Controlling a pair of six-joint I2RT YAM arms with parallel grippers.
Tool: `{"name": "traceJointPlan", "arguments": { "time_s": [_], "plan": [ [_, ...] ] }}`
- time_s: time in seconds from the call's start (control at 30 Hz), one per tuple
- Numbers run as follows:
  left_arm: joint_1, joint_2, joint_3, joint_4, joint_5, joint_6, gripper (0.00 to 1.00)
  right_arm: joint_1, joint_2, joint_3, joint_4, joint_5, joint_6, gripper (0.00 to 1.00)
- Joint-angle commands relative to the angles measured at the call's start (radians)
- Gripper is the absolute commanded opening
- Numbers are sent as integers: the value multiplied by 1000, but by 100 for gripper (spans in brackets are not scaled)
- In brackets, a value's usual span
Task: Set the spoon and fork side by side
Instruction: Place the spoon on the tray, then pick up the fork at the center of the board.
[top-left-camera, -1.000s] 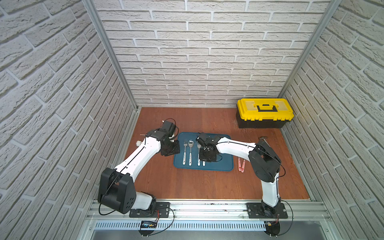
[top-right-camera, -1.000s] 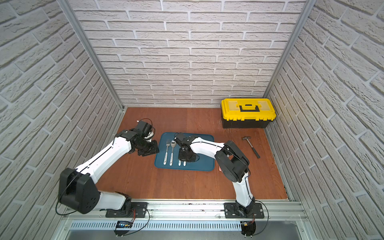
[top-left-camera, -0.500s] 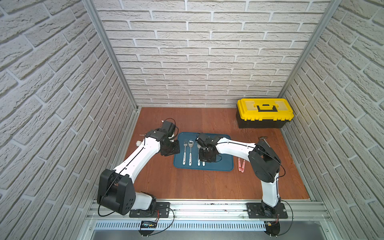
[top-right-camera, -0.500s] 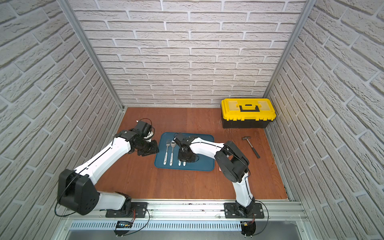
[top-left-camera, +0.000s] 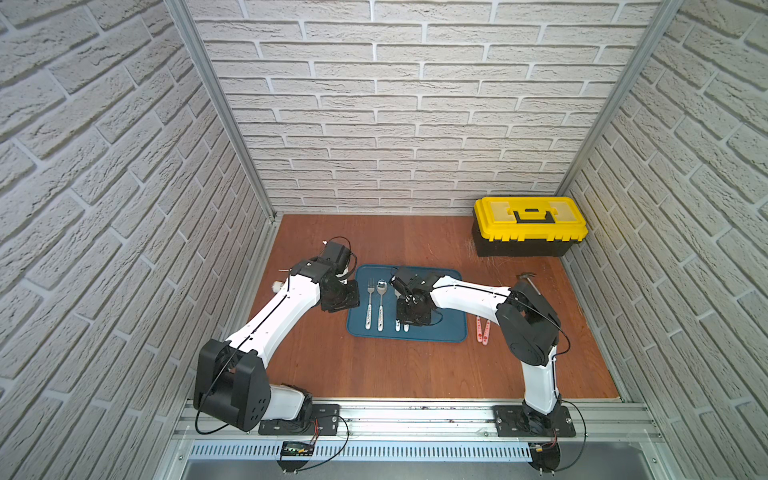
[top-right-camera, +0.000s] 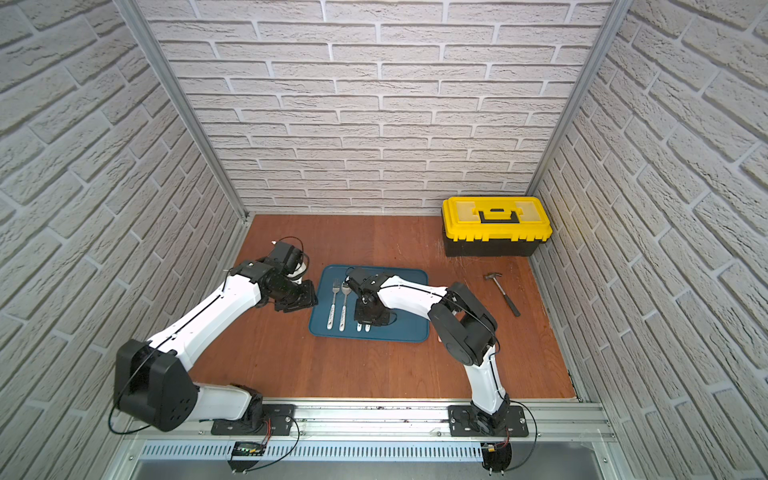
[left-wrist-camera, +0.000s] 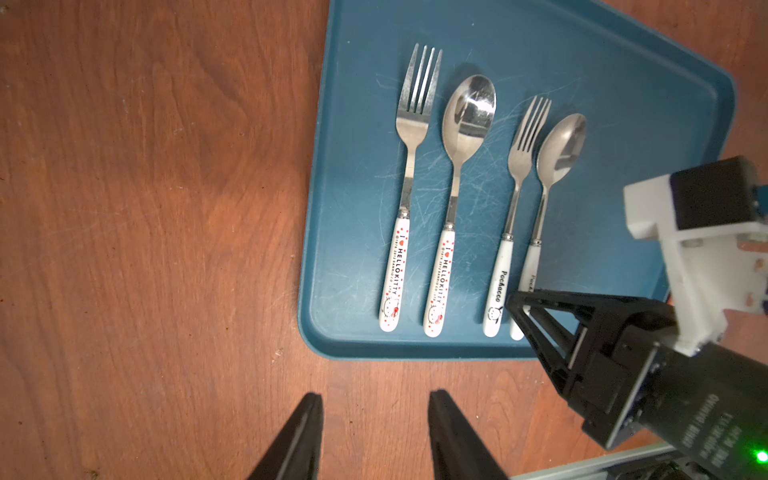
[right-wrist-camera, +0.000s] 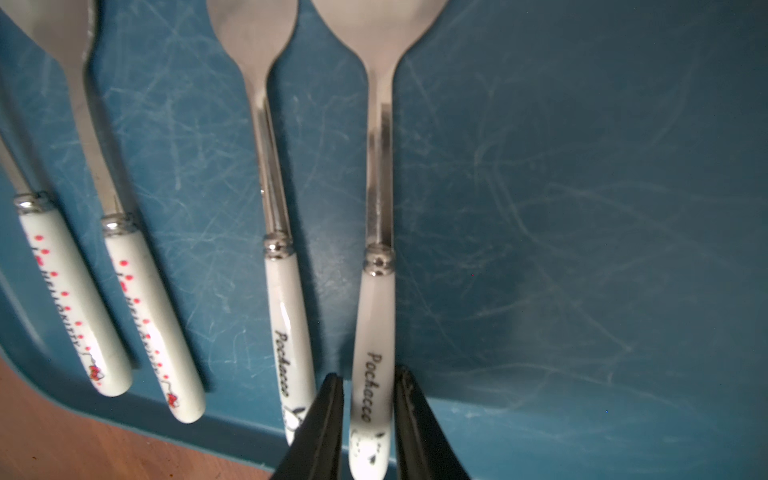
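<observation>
1. the right claw (right-wrist-camera: 368, 384) straddles the white handle end of the pochacco spoon (right-wrist-camera: 376, 316) on the blue tray (right-wrist-camera: 582, 249). its jaws are parted only narrowly. a sliver of tray shows beside one finger (right-wrist-camera: 328, 415), so it does not seem to pinch, though contact on the other side is hard to tell.
2. the left claw (left-wrist-camera: 376, 399) hangs over bare worktop (left-wrist-camera: 145, 208) just off the tray's edge, jaws apart, holding nothing.
3. the spoon lies flat just beside the pochacco fork (right-wrist-camera: 282, 299), with a thin strip of tray between them. a hello kitty fork (left-wrist-camera: 411, 129) and hello kitty spoon (left-wrist-camera: 467, 112) lie on the same tray, toward the robot's left.
4. the risk: one finger stands in the narrow gap between the two pochacco handles. a lift that drifts sideways, or jaws that spread wider, could shove the fork or drag the spoon. the glossy handles would likely slide easily on the smooth tray, spoiling the pairing.
5. the spoon's long axis runs front to back across the worktop, parallel to the fork. its bowl points toward the back wall (top-left-camera: 395, 124) and its handle toward the robot's side.
</observation>
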Motion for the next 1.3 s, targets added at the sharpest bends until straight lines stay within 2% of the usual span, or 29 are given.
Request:
{"name": "traceJointPlan", "arguments": {
  "time_s": [0.0, 0.2, 0.37, 0.5, 0.7, 0.83, 0.87, 1.07, 1.17, 1.27],
  "plan": [
    [4, -26, -5, -17, 9, 6, 47, 10, -20, -6, -49, 37, -2, 28],
    [-8, -40, 5, -20, 6, 7, 47, 23, -166, -29, -88, 94, -31, 31],
    [-51, -32, 65, -35, -27, 10, 48, 17, -332, -27, -113, 144, -80, 39],
    [-104, 14, 118, -36, -42, -6, 49, 1, -414, -86, -105, 136, -101, 40],
    [-226, 165, 217, -4, -57, -17, 46, -68, -526, -233, -114, 212, -140, 37],
    [-293, 327, 345, 4, -43, -34, 32, -168, -629, -304, -145, 291, -168, 36],
    [-321, 371, 390, 2, -40, -40, 31, -211, -669, -341, -140, 305, -161, 36],
    [-501, 642, 739, -56, 16, -76, 42, -466, -909, -619, -9, 383, -113, 42],
    [-549, 750, 899, -104, 24, -89, 44, -563, -945, -662, -11, 373, -133, 43],
    [-568, 807, 985, -134, 39, -99, 45, -637, -951, -694, 11, 325, -184, 45]
  ]
}}
